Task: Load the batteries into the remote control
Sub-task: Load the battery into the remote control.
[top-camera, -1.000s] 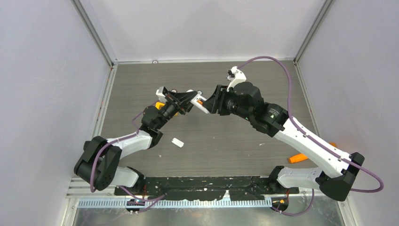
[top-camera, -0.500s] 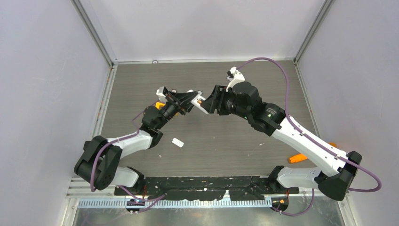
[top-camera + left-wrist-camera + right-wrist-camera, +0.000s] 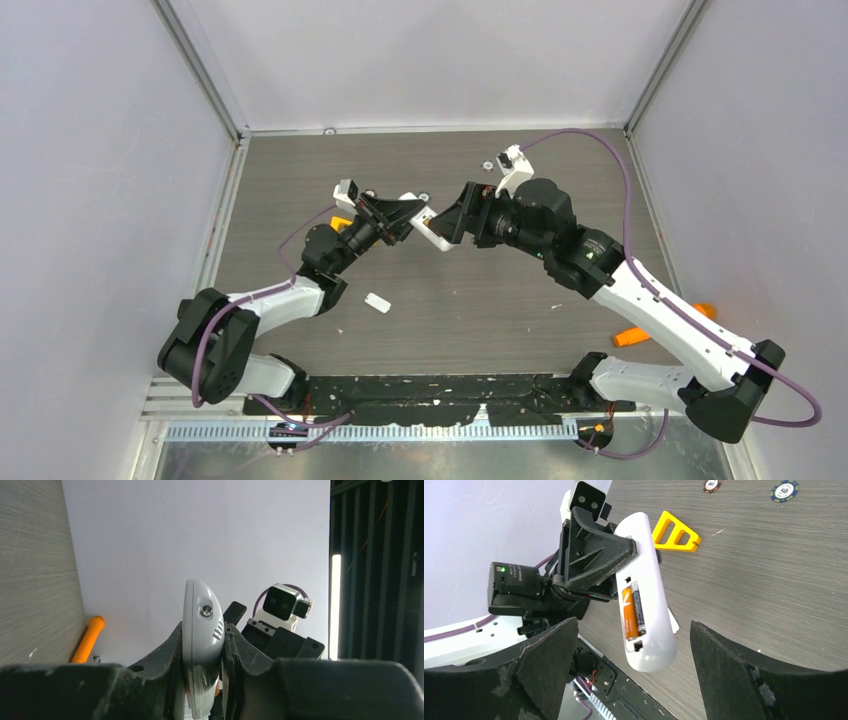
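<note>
— Above the middle of the grey wood-grain surface, what is your left end effector doing?

— It is pinching the small slim white plastic remote control near one end and holding it in the air, clear of the surface. My left wrist camera sees the remote edge-on, squeezed between both fingers.

— And the two tiny thin cylinder batteries?

— Both lie in the open compartment on the remote's plain back. The orange battery and the dark battery sit side by side, lengthwise, touching each other. The compartment has no cover on it.

— Where is your right end effector?

— Just beside the remote, facing that open back. Its fingers are spread wide, one on each side of the remote's free end, and neither touches it.

— What else is on the surface?

— A flat yellow triangle frame lies beyond the remote. Three small round chips lie further back, well apart from it. A tiny short white rectangular tab rests near my left forearm. A big orange carrot-shaped stick lies near the right wall, partly hidden under my right arm.
</note>
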Controlling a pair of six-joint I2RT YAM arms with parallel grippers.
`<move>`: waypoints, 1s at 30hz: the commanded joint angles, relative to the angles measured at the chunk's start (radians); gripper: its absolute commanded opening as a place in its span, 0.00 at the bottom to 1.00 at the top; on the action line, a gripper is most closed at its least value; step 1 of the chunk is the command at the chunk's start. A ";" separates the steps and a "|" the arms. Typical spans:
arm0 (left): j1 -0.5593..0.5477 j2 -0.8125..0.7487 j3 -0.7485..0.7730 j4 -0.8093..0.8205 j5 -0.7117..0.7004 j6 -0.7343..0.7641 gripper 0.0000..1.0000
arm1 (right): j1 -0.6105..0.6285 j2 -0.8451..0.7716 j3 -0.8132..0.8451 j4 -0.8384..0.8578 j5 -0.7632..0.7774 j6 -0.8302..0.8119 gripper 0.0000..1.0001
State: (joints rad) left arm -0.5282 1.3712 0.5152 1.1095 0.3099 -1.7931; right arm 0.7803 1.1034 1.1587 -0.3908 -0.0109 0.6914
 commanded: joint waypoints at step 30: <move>0.002 -0.016 0.080 0.150 0.039 0.044 0.00 | -0.068 0.085 -0.001 0.068 -0.190 0.021 0.29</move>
State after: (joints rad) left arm -0.5167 1.3678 0.5518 1.1439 0.3405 -1.7287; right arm 0.7155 1.1553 1.1370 -0.3210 -0.1940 0.7128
